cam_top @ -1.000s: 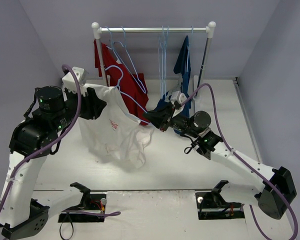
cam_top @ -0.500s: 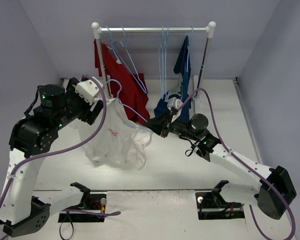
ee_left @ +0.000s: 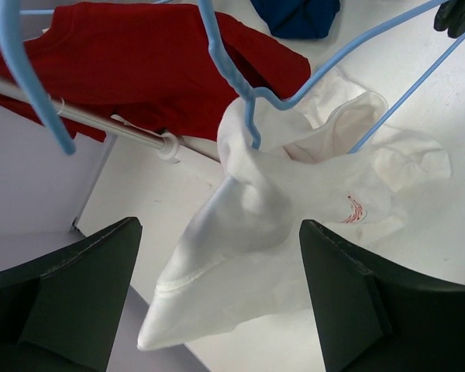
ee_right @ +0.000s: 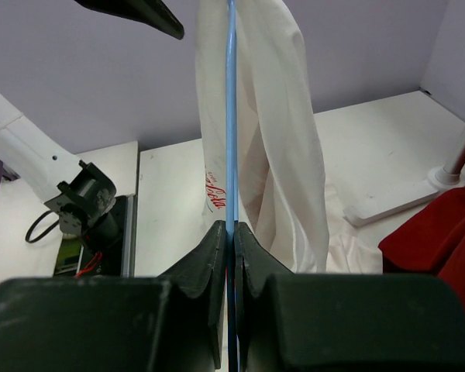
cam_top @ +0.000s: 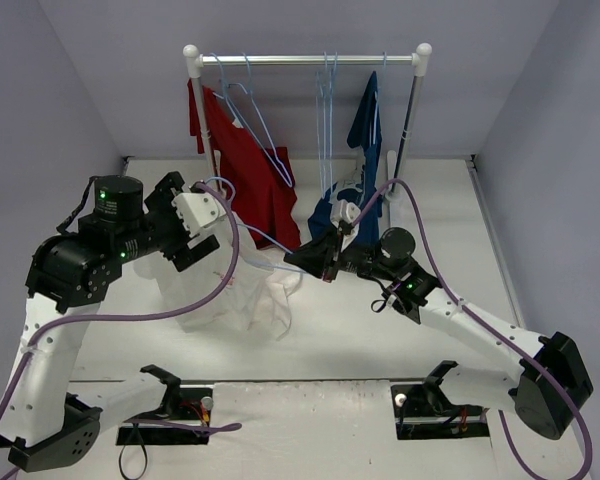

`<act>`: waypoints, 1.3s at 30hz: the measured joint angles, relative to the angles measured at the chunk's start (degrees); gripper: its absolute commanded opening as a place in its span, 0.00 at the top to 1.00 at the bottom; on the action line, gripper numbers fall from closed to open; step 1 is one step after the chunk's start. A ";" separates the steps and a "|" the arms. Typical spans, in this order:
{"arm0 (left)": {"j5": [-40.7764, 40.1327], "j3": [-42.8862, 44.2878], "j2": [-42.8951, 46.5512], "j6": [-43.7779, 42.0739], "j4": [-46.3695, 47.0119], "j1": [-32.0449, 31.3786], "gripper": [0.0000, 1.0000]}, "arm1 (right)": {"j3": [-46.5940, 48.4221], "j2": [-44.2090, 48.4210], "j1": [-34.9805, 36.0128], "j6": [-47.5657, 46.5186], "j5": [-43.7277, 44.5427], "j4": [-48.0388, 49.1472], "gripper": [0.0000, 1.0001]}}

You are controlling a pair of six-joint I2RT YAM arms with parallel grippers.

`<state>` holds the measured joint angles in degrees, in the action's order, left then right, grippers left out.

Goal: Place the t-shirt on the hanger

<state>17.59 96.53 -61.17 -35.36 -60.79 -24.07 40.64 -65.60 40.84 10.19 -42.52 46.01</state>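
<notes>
The white t-shirt [cam_top: 235,295] hangs bunched from the pale-blue hanger [cam_top: 265,238], its lower part resting on the table. In the left wrist view the t-shirt [ee_left: 287,209] drapes from the hanger's neck [ee_left: 252,116], with the red logo showing. My left gripper [cam_top: 202,232] is open beside the shirt's left side; its fingers [ee_left: 85,287] stand wide apart and touch no cloth. My right gripper [cam_top: 305,258] is shut on the hanger's wire [ee_right: 231,116], with the t-shirt [ee_right: 283,139] hanging just beyond its fingertips [ee_right: 217,248].
A clothes rack [cam_top: 310,60] stands at the back with a red shirt [cam_top: 245,160], a navy-blue shirt [cam_top: 365,130] and spare pale-blue hangers [cam_top: 326,100]. The rack's foot bar [ee_left: 139,136] lies close behind the t-shirt. Walls close in on both sides.
My left gripper has let go of the t-shirt's shoulder and moved down. The shirt has sagged lower on the hanger. My right gripper still holds the hanger, a little lower.
</notes>
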 measured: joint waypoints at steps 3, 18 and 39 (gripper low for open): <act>1.77 -0.34 -0.93 -1.59 -0.34 0.71 0.21 | 0.00 0.26 0.00 -0.01 -0.94 -0.29 1.00; 11.14 -4.08 -0.85 -3.35 -0.92 4.72 0.99 | 0.00 1.48 -2.09 -0.12 -3.58 -1.37 1.00; 18.44 -11.49 5.60 0.06 0.29 5.02 1.00 | 1.85 1.50 -5.44 -1.52 0.32 -9.15 0.39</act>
<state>36.03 85.04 -55.57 -35.30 -60.50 -19.04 42.49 -64.10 35.39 8.67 -42.20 36.86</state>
